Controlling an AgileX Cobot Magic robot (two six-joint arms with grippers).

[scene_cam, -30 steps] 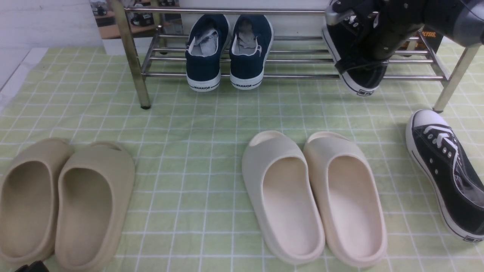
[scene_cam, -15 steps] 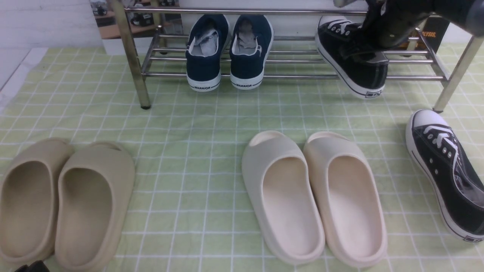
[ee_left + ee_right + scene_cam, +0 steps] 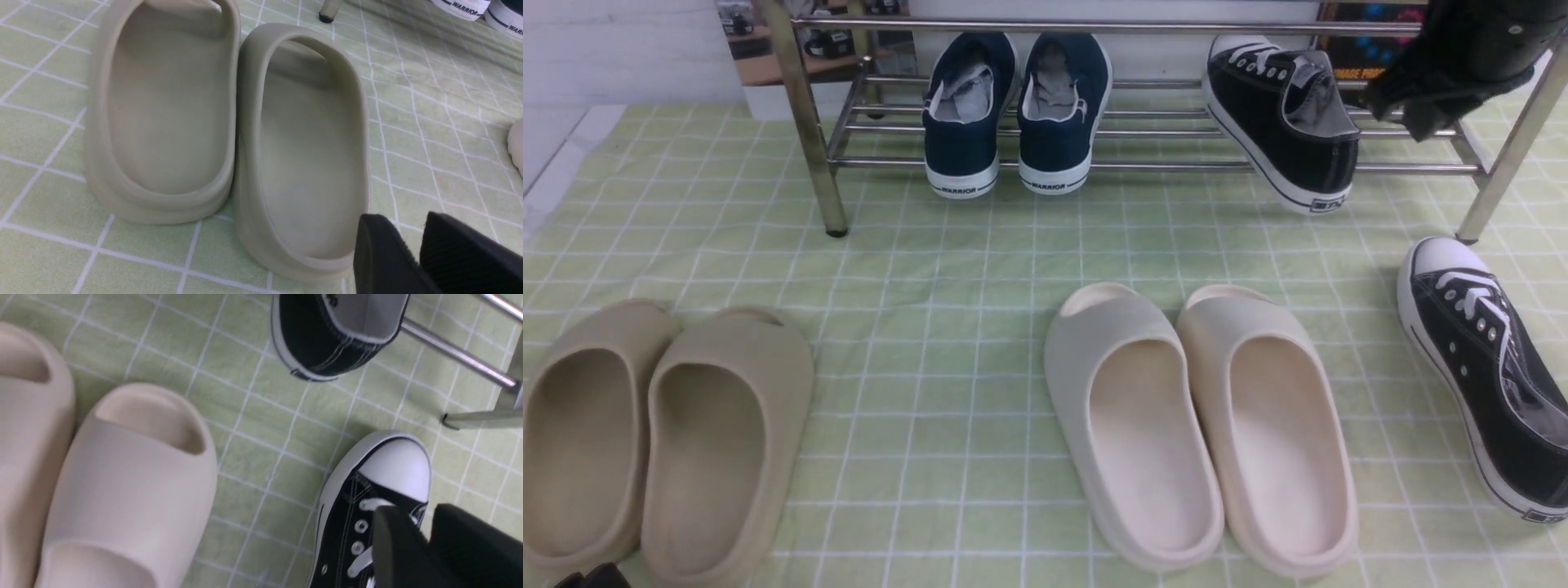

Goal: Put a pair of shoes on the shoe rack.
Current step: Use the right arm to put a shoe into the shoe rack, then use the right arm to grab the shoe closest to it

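- Shoe rack (image 3: 805, 122) spans twelve o'clock in the front view, and navy sneakers (image 3: 1017, 106) sit toe-in left of its middle, which likely leaves the one o'clock end for the black pair
- Left gripper (image 3: 408, 232) sits low at seven o'clock beside the beige slides (image 3: 229, 122), fingers close together with only a slit and gripping nothing; I judge it is parked, since the work lies on the other side
- Cream slides (image 3: 1201, 425) lie at six o'clock and are no part of the job
- First black sneaker (image 3: 1282, 114) rests on the rack at one o'clock, toe inward and slightly angled, with its heel overhanging the front bar and room beside it for its mate
- Right gripper (image 3: 416, 522) hangs at two o'clock, fingers nearly together and empty
- Second black sneaker (image 3: 1478, 367) lies on the green cloth (image 3: 931, 245) at four o'clock, toe toward the rack leg, so half the task is left
- Only the right wrist view shows the fingers lined up over that sneaker's laces and white toe cap, while the front view shows them by the rack's right end; only the left wrist view shows the beige slides touching side by side
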